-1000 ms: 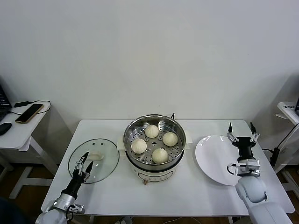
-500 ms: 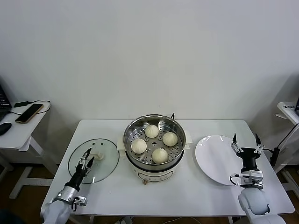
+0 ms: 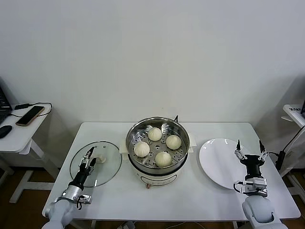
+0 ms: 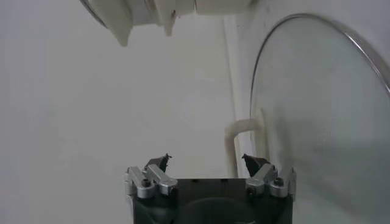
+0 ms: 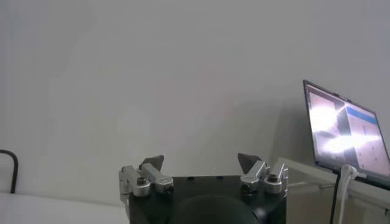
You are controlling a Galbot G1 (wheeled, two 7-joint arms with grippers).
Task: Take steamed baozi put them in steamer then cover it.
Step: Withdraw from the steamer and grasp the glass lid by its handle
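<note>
Steamer point(image 3: 157, 143) between lid point(image 3: 95, 163), plate point(image 3: 220, 163)

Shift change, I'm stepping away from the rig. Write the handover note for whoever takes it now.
Left hand: open, empty, over the glass lid beside its handle.
Right hand: open, empty, above the right edge of the white plate.
All four baozi sit in the steamer at the centre of the table.
Done: loading.
Left: grasp the lid and cover the steamer.
</note>
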